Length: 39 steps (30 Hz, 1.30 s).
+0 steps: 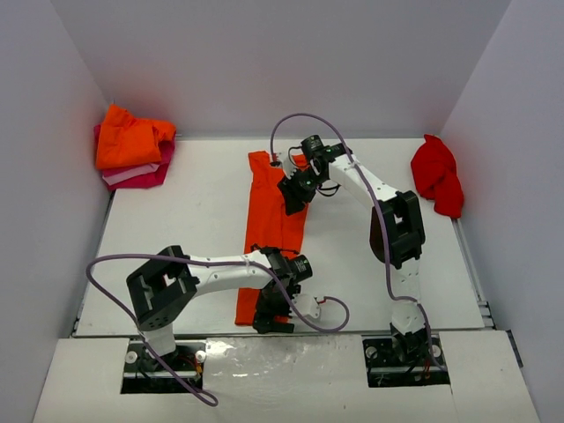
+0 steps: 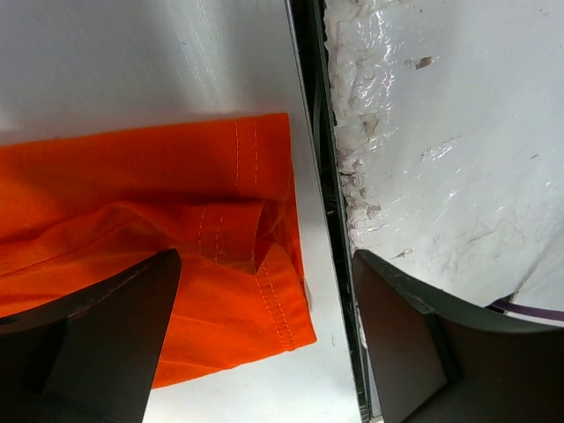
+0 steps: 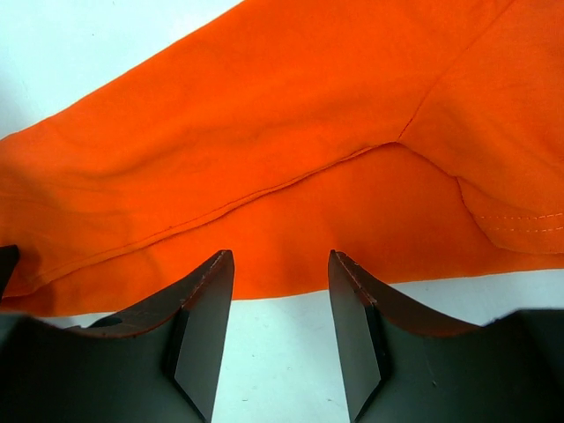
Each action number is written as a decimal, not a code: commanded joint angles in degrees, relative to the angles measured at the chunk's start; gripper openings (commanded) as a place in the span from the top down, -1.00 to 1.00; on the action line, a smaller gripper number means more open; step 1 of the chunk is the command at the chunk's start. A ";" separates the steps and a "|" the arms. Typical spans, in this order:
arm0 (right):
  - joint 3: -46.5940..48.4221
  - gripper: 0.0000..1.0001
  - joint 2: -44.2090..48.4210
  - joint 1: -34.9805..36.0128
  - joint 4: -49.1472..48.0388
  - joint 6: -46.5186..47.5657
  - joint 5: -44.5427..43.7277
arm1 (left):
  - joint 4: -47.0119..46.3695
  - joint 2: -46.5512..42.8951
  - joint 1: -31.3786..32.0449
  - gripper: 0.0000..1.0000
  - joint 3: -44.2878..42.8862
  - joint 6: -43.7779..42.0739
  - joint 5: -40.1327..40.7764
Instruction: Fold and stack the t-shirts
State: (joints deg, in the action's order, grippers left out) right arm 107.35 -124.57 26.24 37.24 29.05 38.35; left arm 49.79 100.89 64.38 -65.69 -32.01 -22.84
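Note:
An orange t-shirt (image 1: 273, 225) lies folded into a long strip down the middle of the table. My left gripper (image 1: 273, 319) is open over its near hem corner (image 2: 273, 300), at the table's front edge. My right gripper (image 1: 294, 196) is open over the strip's right part near the far end, with the cloth's edge (image 3: 282, 220) behind the fingertips. A stack of folded shirts, orange (image 1: 130, 137) on pink (image 1: 141, 174), sits at the back left. A crumpled red shirt (image 1: 438, 174) lies at the back right.
White walls enclose the table on three sides. A dark gap and a rough white taped ledge (image 2: 441, 132) run along the table's front edge beside my left gripper. Purple cables (image 1: 300, 119) loop from both arms.

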 commanded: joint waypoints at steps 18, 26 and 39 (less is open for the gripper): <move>1.37 0.01 3.63 -0.22 0.99 1.02 -2.04 | -0.14 22.84 6.72 -0.38 -10.14 10.38 0.60; -0.65 0.01 5.04 -0.09 1.04 2.20 -2.27 | -1.14 21.07 7.87 -0.20 -10.51 10.70 5.02; 9.77 0.97 -9.80 4.43 8.40 3.26 -6.19 | 0.72 15.50 5.37 -0.20 -11.45 7.23 6.07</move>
State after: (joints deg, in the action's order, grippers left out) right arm 113.08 -130.12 29.04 41.72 32.06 35.77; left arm 60.30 114.53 71.51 -79.49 -21.14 -9.91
